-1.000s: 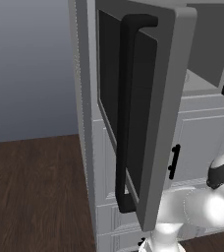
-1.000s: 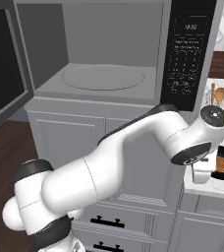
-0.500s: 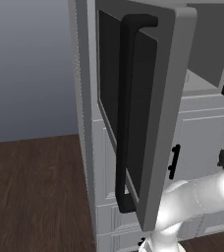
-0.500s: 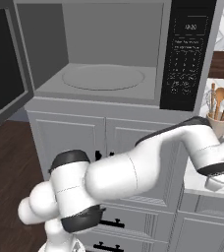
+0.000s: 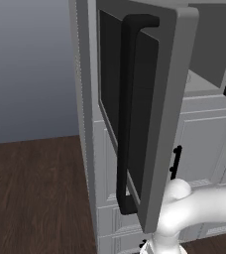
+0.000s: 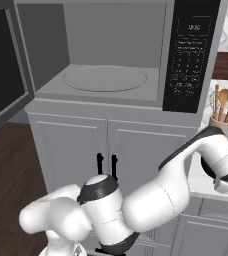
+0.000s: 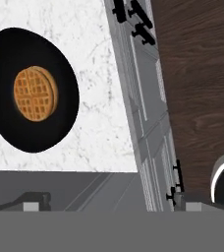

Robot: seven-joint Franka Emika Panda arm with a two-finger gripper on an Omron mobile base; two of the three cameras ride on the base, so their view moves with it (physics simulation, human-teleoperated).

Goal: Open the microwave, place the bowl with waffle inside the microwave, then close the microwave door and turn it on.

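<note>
The microwave (image 6: 106, 50) stands open, its light grey cavity holding a round glass turntable (image 6: 105, 78). The microwave door (image 5: 169, 99) is swung out wide toward me, its long black bar handle (image 5: 127, 114) facing left; the door's dark glass (image 6: 1, 65) also shows in the right base view. In the hand view the black bowl (image 7: 60, 113) with a round golden waffle (image 7: 34, 93) sits on the white marble counter (image 7: 99, 123). My gripper (image 7: 109, 202) is open above the counter, apart from the bowl, which lies off to one side of the jaws. Nothing is between the fingers.
The microwave's dark control panel (image 6: 191, 55) is right of the cavity. A holder of wooden utensils (image 6: 222, 122) stands on the counter (image 6: 201, 182) by my forearm. Grey cabinet doors with short black handles (image 6: 106, 165) sit below, above dark wood floor (image 5: 30, 188).
My arm has swung farther right and stretched over the counter; the hand has passed beyond the right edge of the right base view. The microwave and its door have not moved.
</note>
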